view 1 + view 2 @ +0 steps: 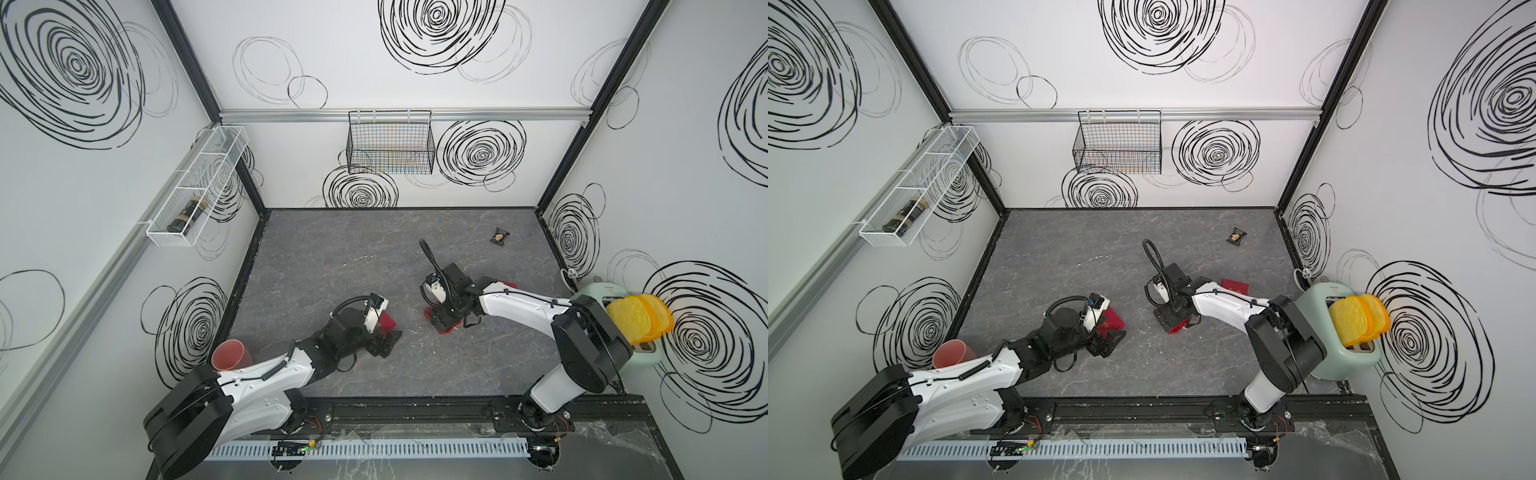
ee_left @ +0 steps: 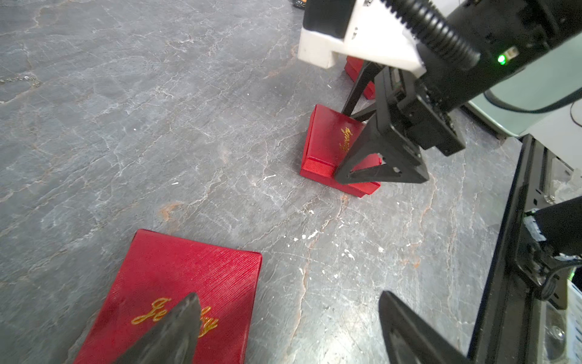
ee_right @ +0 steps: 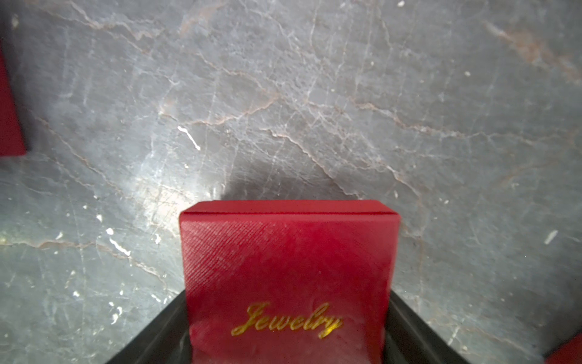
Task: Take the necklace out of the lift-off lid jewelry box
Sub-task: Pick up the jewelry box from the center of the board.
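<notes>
I look down into a small cell closed by three white walls (image 1: 415, 75), all covered with black scribbled spirals (image 1: 436, 25). Black frame posts (image 1: 189, 62) stand in the two back corners, and an aluminium rail (image 1: 291, 114) runs across the back wall. From this rail hangs a black wire basket (image 1: 390, 147). On the left wall I see a white mesh shelf (image 1: 199, 174) with a dark bottle (image 1: 188, 215) lying in its nearest section. The floor (image 1: 332, 241) is grey with pale veins like marble, and it shines softly under even white light. A white slotted cable duct (image 1: 415, 449) lies along the front edge.
</notes>
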`<state>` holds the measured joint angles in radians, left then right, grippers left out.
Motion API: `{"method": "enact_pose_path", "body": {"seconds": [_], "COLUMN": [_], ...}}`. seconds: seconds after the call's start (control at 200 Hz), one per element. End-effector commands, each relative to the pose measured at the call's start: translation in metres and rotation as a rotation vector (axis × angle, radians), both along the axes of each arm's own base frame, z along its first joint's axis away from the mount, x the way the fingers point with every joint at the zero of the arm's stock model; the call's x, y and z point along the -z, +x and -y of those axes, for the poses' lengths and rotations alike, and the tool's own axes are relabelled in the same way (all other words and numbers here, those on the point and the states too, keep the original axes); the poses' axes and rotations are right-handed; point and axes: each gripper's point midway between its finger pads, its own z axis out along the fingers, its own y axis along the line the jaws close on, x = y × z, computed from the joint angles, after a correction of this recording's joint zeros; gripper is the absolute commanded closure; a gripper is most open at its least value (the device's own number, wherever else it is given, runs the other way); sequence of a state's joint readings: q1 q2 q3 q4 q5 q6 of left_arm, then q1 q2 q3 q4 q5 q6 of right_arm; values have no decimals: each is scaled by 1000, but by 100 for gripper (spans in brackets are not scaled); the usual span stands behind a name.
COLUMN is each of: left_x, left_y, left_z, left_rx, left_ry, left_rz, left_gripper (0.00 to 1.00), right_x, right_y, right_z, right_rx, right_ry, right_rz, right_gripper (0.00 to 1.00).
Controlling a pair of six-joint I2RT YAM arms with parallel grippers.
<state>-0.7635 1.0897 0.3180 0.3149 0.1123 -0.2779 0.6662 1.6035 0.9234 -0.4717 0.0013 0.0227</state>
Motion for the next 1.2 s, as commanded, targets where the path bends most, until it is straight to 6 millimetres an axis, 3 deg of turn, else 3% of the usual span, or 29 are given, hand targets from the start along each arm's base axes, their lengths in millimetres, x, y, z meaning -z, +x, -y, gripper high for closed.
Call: {"method": "enact_pose_path", "body": {"seconds": [0.0, 0.115, 0.25, 0.295, 0.44, 0.695, 0.936, 1.196], "left_x": [-10, -19, -41, -52, -99, -168, -176, -173], "left_y": [3, 3, 2, 2, -2, -27, -34, -26], "left_z": [4, 10, 19, 22, 34, 50, 58, 67], "left_rx": [7, 19, 45, 60, 158, 399, 442, 408], "left_ry": [-31, -73, -169, -225, -434, -692, -718, -658], "left_rz": [24, 21, 20, 24, 52, 112, 141, 142], "left_gripper": [9, 9, 6, 1, 4, 1, 4, 7], "right_x": [-5, -28, -75, -91, -136, -175, -205, -226], "right_y": [-2, 1, 2, -1, -19, -49, -64, -79], "right_z": [-5, -20, -36, -39, -43, -48, -51, -53], "right_rx": [14, 25, 13, -4, -122, -269, -368, -433], "right_ry": [38, 190, 490, 598, 871, 1114, 1207, 1233], "right_rz": [-37, -31, -15, -17, 4, -51, -46, -21], "right_gripper": [20, 25, 32, 34, 36, 38, 38, 38]}}
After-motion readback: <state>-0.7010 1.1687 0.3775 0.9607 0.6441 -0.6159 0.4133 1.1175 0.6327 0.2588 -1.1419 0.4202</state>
